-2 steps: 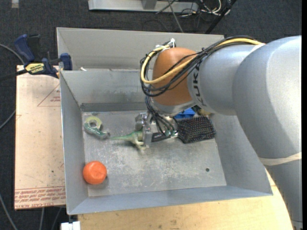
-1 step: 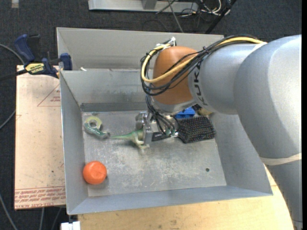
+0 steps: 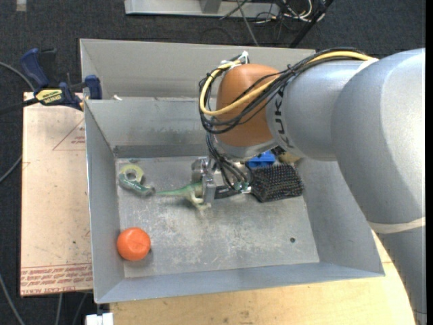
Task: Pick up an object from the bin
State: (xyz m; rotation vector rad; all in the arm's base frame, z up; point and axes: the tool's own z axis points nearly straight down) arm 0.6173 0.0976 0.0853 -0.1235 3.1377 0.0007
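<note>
gripper: the gripper [image 3: 201,193] was low over the middle of the bin [image 3: 223,252], at the right end of a thin green strip [image 3: 170,192]. whether it was released, clenched or already grasping could not be told from this angle.
nearest thing: the thin green strip lay flat on the floor, running leftward from the gripper toward a pale ring [image 3: 131,177]. whether strip and ring were joined could not be told.
how it would likely handle: very light, probably soft and bendy. it looked apt to droop or slide out of a loose pinch, though not to break.
where to take hold: across its narrow width near the right end under the gripper. it lay so flat that the grip would need to reach right down to the floor.
risk: scraping the metal floor, or nudging the strip aside instead of catching it.
other things: a black mesh block [image 3: 276,183] sat just right of the gripper, with a blue piece [image 3: 262,160] behind it. an orange ball [image 3: 134,244] lay well apart in the near left corner.
progress: nothing looked lifted clear of the floor yet.
</note>
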